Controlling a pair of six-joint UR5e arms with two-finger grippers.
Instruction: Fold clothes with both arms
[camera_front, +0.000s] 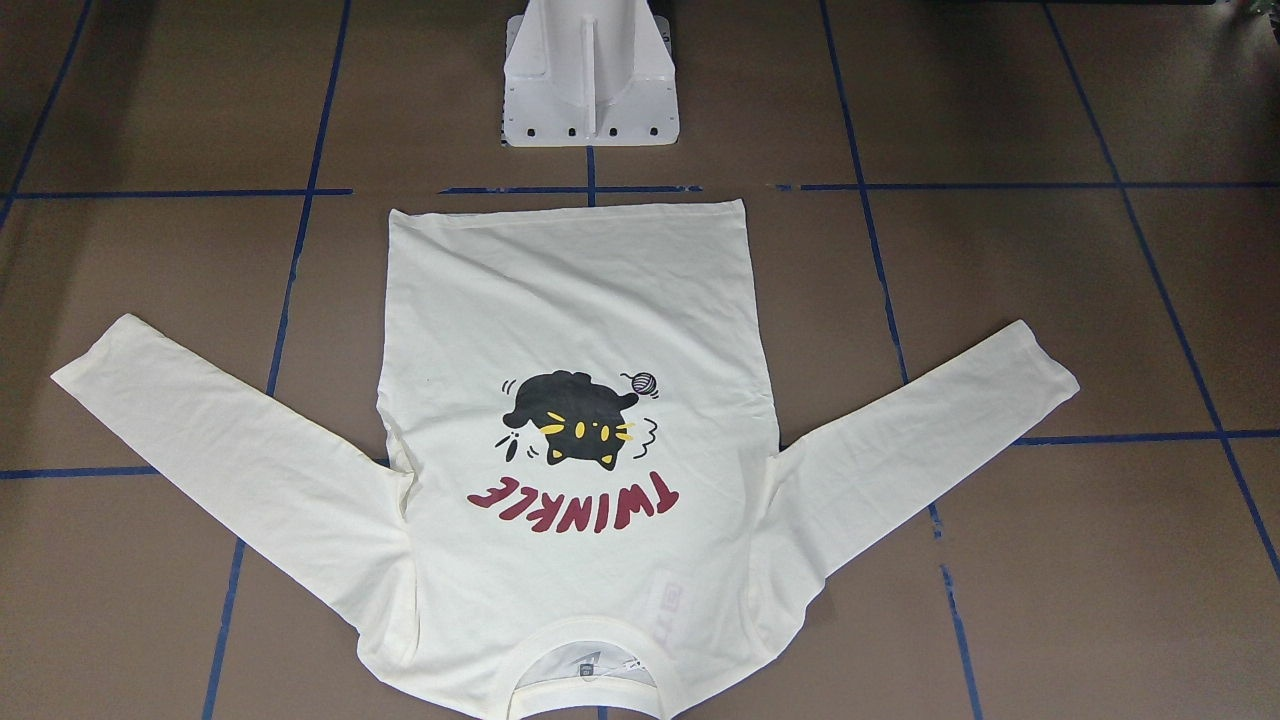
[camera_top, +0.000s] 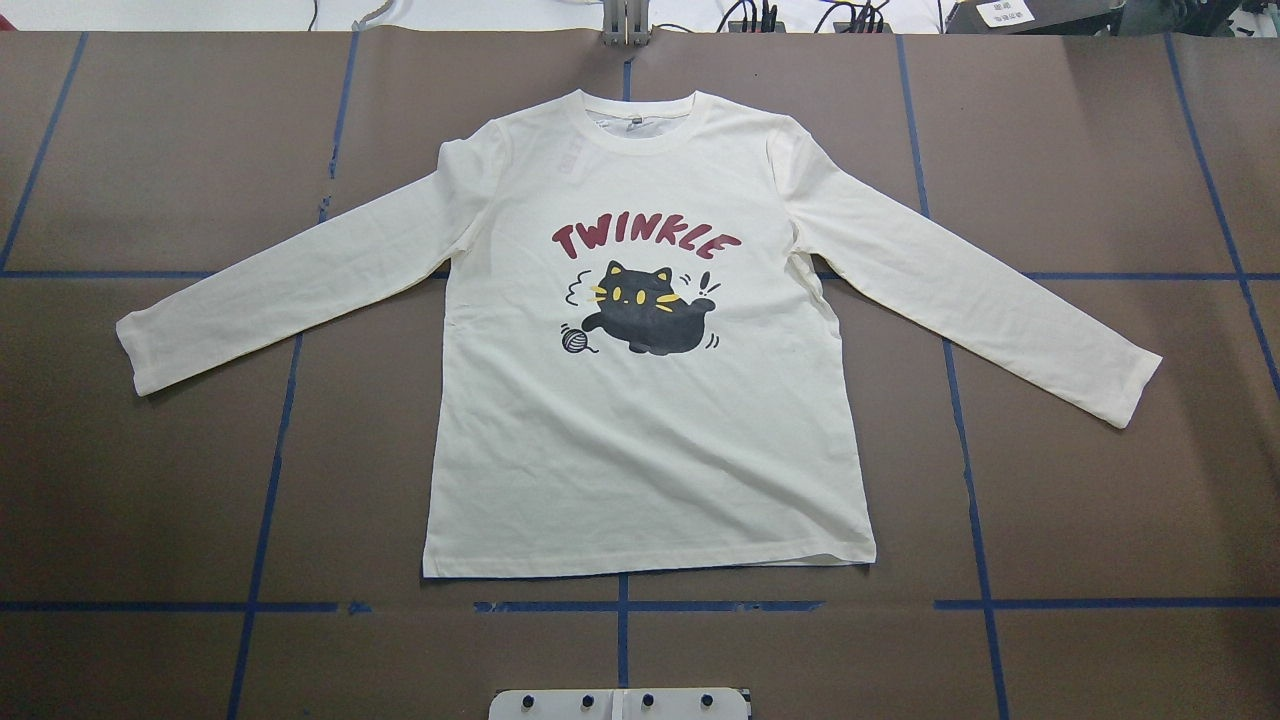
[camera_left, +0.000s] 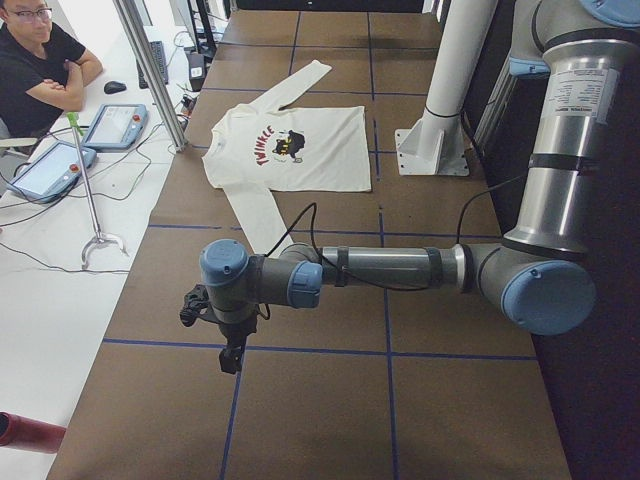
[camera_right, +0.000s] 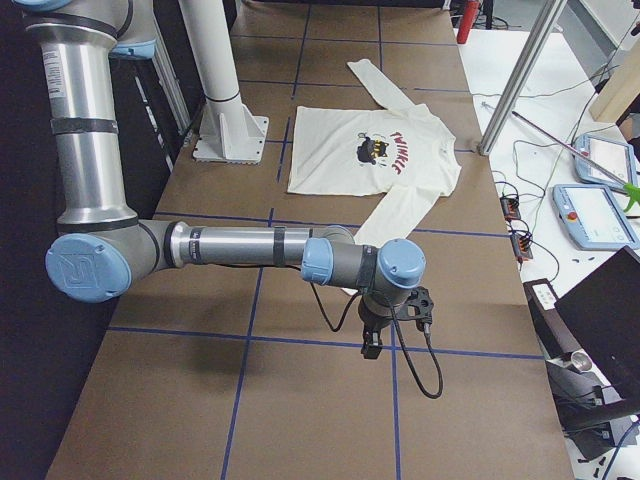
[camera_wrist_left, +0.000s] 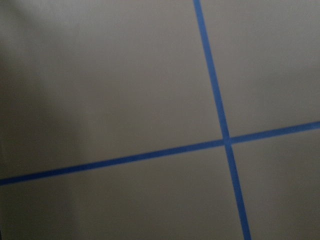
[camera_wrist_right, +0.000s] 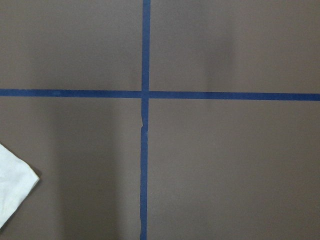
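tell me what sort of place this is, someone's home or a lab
Probably a robotics lab, not a home: a table gridded with blue tape, the left arm and right arm over it, and a person sitting by control tablets.

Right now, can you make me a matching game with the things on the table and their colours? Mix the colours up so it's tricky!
Things:
1. cat print
2. TWINKLE letters
3. tape lines
4. T-shirt

Colours:
A. blue
B. cream
C. black
D. dark red

Right pairs: 1-C, 2-D, 3-A, 4-B.
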